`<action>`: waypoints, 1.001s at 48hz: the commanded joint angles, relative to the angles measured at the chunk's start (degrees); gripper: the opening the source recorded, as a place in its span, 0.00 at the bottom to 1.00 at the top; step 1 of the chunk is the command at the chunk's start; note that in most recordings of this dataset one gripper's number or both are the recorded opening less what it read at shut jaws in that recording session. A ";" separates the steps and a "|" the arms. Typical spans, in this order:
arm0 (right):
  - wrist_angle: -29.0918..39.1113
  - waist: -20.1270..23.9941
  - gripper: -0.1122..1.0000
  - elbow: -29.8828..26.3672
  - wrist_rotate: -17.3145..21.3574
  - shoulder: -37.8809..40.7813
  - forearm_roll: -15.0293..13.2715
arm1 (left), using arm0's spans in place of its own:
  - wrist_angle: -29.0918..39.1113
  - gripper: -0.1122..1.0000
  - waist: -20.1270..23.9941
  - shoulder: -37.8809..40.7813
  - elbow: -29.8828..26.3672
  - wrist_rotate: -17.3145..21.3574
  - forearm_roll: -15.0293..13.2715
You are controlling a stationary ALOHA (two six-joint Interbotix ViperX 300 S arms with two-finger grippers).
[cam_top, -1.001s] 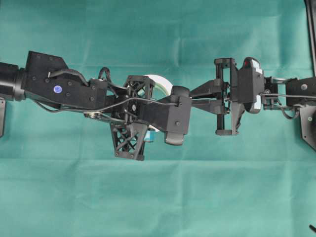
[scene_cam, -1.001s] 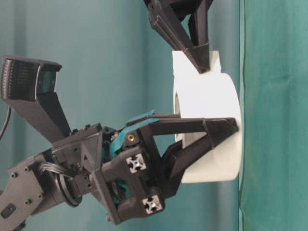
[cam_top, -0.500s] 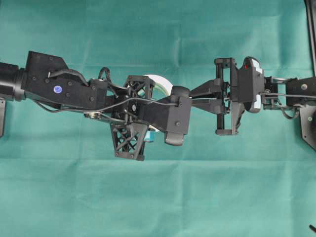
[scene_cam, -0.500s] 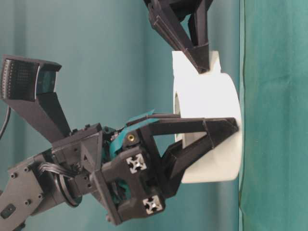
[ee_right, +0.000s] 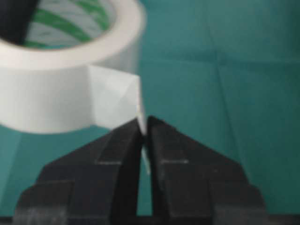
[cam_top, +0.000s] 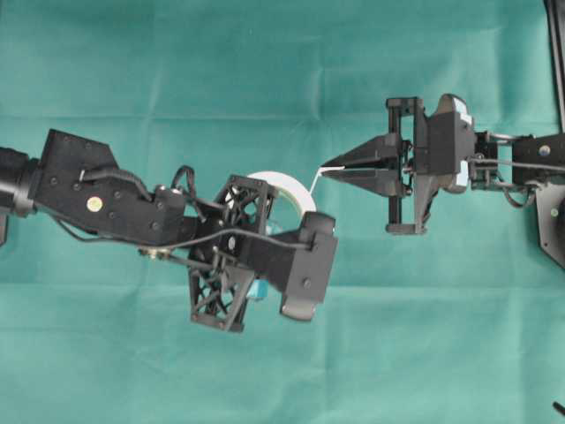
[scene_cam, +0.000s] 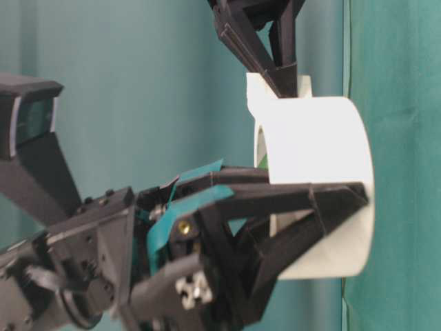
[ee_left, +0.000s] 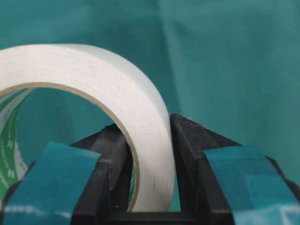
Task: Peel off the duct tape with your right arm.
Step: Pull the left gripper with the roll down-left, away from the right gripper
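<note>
The duct tape (cam_top: 288,184) is a white roll with a green-printed core, held flat well above the green cloth. My left gripper (ee_left: 147,126), with teal-patched fingers, is shut on the roll's wall (ee_left: 154,154), one finger inside the ring and one outside. The right arm's gripper (ee_right: 143,121) has plain black wedge fingers. It is shut on the tip of the loose tab (ee_right: 115,101). In the overhead view the tab (cam_top: 314,176) runs as a short white strip from the roll to the right gripper (cam_top: 325,173). The table-level view shows the right fingers (scene_cam: 279,72) at the roll's side.
Green cloth (cam_top: 282,371) covers the whole table. A black frame bar (cam_top: 556,53) runs down the far right edge, beside the right arm's base bracket (cam_top: 552,225). The left wrist camera housing (cam_top: 305,274) hangs over the cloth in front of the roll.
The left arm has swung toward the front with the roll, away from the right gripper. The right gripper has kept its pinch, and the tab now stretches out from the roll.
</note>
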 commanded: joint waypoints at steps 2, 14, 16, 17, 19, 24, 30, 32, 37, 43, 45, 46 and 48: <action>-0.53 -2.20 0.02 -0.44 0.18 -1.14 0.44 | 0.09 0.29 -3.69 -2.02 -2.29 0.18 -0.26; -0.53 -3.08 0.02 -0.79 0.18 -0.97 0.44 | 0.09 0.29 -6.94 -1.76 -5.01 3.43 -0.35; -0.53 -3.25 0.02 -0.88 0.18 -0.88 0.44 | 0.09 0.29 -7.38 -1.49 -5.54 4.48 -0.35; -0.53 -3.34 0.02 -0.97 0.18 -0.79 0.44 | 0.09 0.29 -7.56 -1.41 -5.80 4.92 -0.35; -0.53 -3.60 0.02 -1.05 0.18 -0.62 0.44 | 0.09 0.29 -8.00 -1.14 -6.33 5.98 -0.35; -0.53 -4.22 0.02 -1.49 0.18 0.00 0.44 | 0.09 0.29 -9.05 -0.53 -8.09 8.00 -0.44; -0.53 -5.27 0.02 -2.02 0.18 0.97 0.44 | 0.09 0.29 -10.11 -0.09 -9.67 10.02 -0.44; -0.53 -5.89 0.02 -2.20 0.18 1.49 0.35 | 0.09 0.29 -10.63 0.00 -10.37 10.81 -0.44; -0.53 -7.29 0.02 -2.37 0.18 2.64 0.35 | -0.09 0.29 -11.95 0.18 -11.60 12.22 -0.44; -0.62 -8.88 0.02 -2.81 0.18 4.39 0.35 | -0.18 0.29 -13.27 0.62 -13.10 13.71 -0.44; -0.53 -9.23 0.02 -2.99 0.26 4.92 0.35 | -0.18 0.28 -13.71 0.79 -13.71 14.24 -0.44; -0.53 -9.32 0.02 -3.08 0.26 5.19 0.35 | -0.18 0.28 -13.80 0.88 -13.97 14.41 -0.44; -0.53 -9.49 0.02 -3.34 0.26 5.80 0.35 | -0.18 0.28 -13.97 1.05 -14.41 14.68 -0.44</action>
